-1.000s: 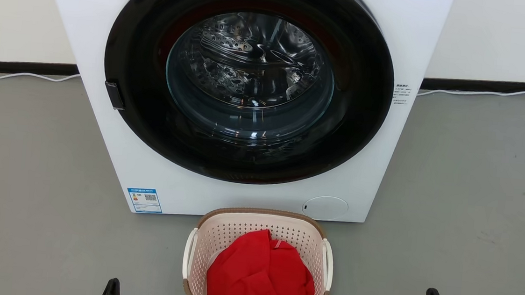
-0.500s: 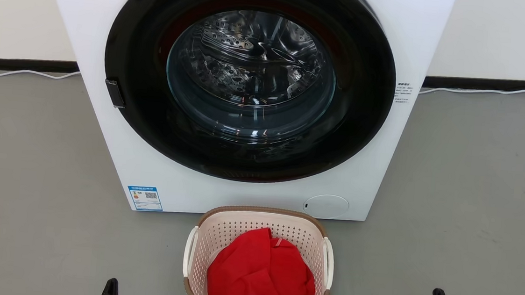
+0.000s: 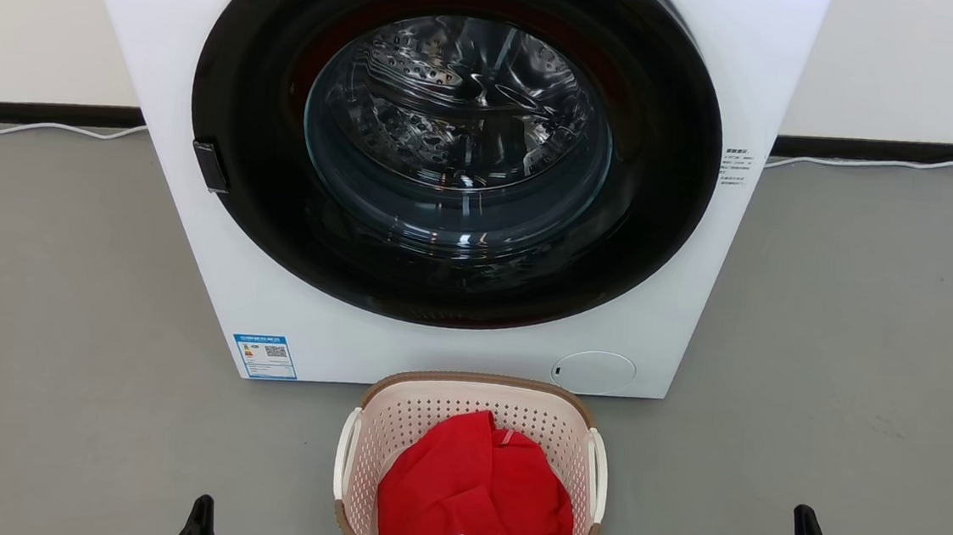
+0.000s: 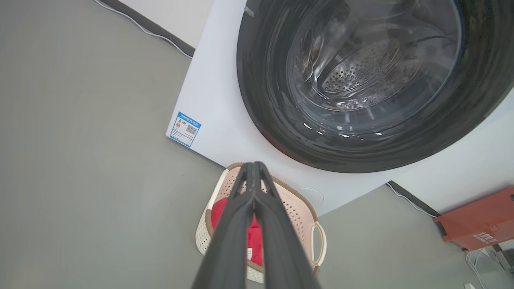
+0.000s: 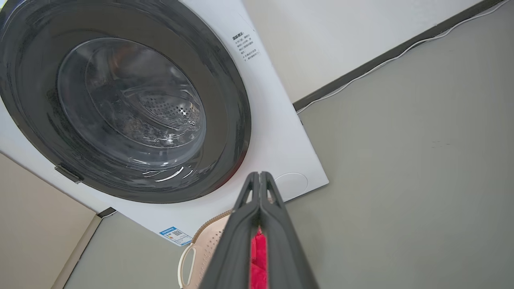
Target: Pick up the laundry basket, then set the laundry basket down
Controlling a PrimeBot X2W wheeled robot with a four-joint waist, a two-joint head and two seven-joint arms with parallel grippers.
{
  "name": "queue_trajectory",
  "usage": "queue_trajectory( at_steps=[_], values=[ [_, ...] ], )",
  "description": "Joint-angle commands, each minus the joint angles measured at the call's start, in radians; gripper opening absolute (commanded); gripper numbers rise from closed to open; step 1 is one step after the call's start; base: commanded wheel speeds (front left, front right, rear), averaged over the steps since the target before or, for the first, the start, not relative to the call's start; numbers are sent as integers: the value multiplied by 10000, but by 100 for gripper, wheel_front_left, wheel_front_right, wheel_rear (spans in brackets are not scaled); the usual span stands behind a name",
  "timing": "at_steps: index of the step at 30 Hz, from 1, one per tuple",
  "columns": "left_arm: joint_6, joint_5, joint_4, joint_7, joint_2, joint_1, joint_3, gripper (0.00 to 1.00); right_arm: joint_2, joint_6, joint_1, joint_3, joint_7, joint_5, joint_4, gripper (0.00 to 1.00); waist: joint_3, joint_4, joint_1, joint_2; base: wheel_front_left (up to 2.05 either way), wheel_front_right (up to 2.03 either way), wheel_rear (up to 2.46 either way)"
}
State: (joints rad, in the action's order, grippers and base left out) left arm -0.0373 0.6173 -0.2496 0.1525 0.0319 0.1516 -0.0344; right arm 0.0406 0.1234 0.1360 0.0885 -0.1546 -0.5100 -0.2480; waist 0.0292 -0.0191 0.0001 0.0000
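Note:
The laundry basket (image 3: 433,412), cream-white with a brown rim and white loop handles, stands on the grey floor just in front of the washer. A red garment (image 3: 475,497) lies inside it. My left gripper (image 4: 253,166) is shut with nothing in it; in the head view its dark tip (image 3: 204,511) is at the bottom edge, left of the basket and apart from it. My right gripper (image 5: 260,176) is also shut and empty, and its tip (image 3: 804,519) rises at the lower right, well clear of the basket. Both wrist views look down at the basket (image 4: 299,206) (image 5: 202,251) past the fingers.
A white front-loading washer (image 3: 657,350) with a dark round glass door (image 3: 457,130) stands right behind the basket. A white cable (image 3: 876,163) runs along the wall base. An orange-red box (image 4: 478,218) sits on the floor to the washer's right. Bare grey floor lies on both sides.
My right gripper's tip has moved a little right and up in the head view. The head view itself has shifted slightly. The basket and left gripper have hardly moved.

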Motion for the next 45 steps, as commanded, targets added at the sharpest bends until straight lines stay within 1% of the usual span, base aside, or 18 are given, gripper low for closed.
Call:
queue_trajectory(
  at_steps=[1, 45],
  values=[
    [-140, 383, 214, -72, 76, -571, -162, 0, 67, 23, -472, -13, 127, -434, 197, 0, -8, 5, -1, 0, 0, 0, 0],
    [-529, 5047, 129, -1339, 128, -1563, -472, 0, 81, 48, -1435, 122, 1380, -5595, 116, 0, -162, 96, -1, 0, 0, 0, 0]
  ],
)
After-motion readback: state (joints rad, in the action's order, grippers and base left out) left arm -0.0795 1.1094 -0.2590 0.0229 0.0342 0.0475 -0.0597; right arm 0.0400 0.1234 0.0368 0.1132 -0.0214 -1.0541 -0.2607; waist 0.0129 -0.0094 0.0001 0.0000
